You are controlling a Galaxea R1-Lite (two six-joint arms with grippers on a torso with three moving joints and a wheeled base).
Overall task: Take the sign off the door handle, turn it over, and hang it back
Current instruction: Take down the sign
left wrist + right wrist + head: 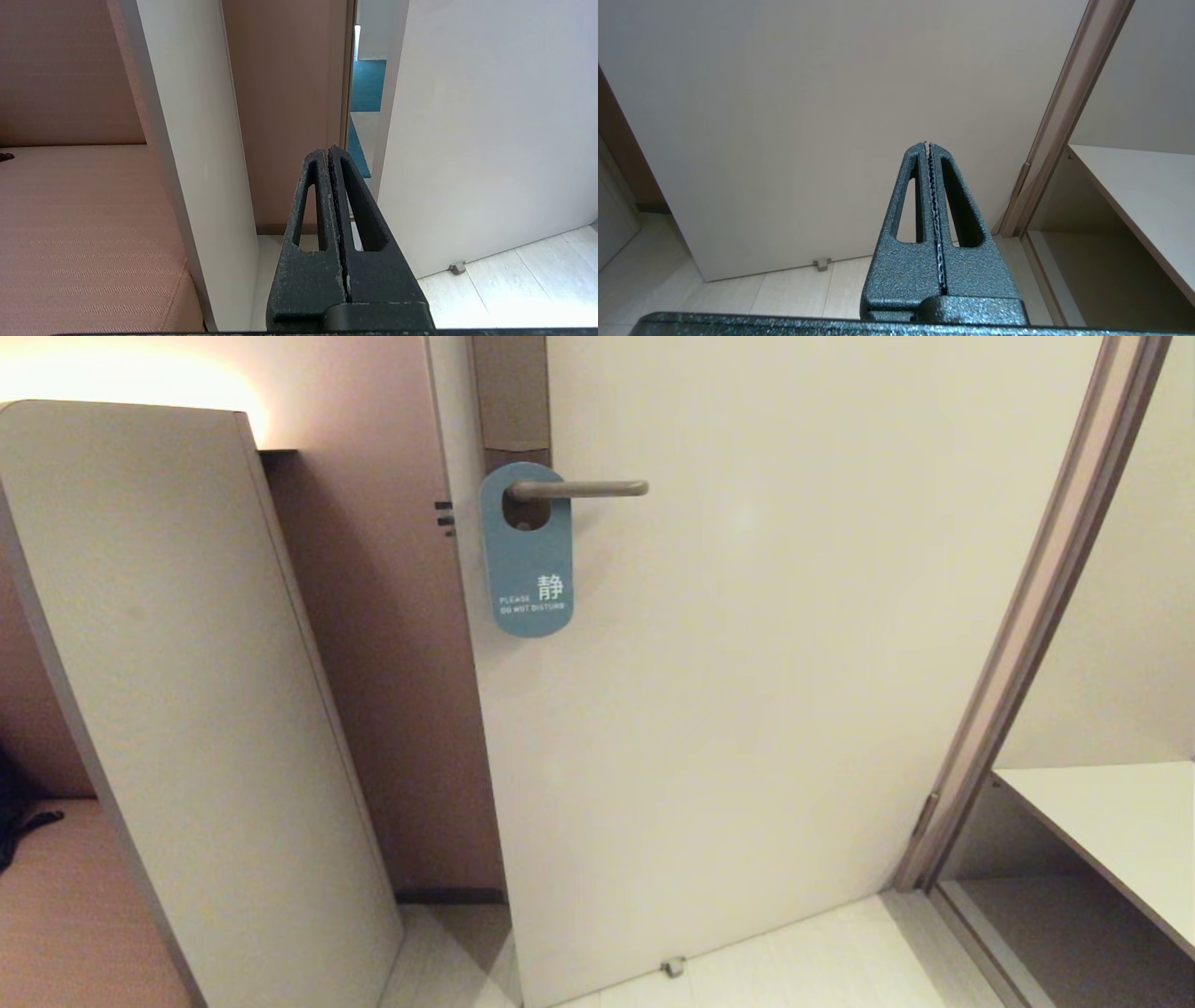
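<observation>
Hanging on the grey metal door handle point(583, 488), upper middle, the blue card sign point(527, 555) waits untouched; left gripper point(328, 151) and right gripper point(926, 145) fingers together; everything remains.

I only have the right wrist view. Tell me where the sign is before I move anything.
Observer: The sign hangs on the door handle, seen only from the head view; the handle passes through its hole.
Operator: Report which face is showing.
Observer: The blue face with white "PLEASE DO NOT DISTURB" lettering faces outward.
Operator: Give me the left arm's status.
Observer: The left tool is shut and empty, pointing at the gap beside the door's edge, low near the floor.
Operator: Confirm mine is free too.
Observer: The right tool is shut on nothing. Neither arm appears in the head view, so both sit below the handle.
</observation>
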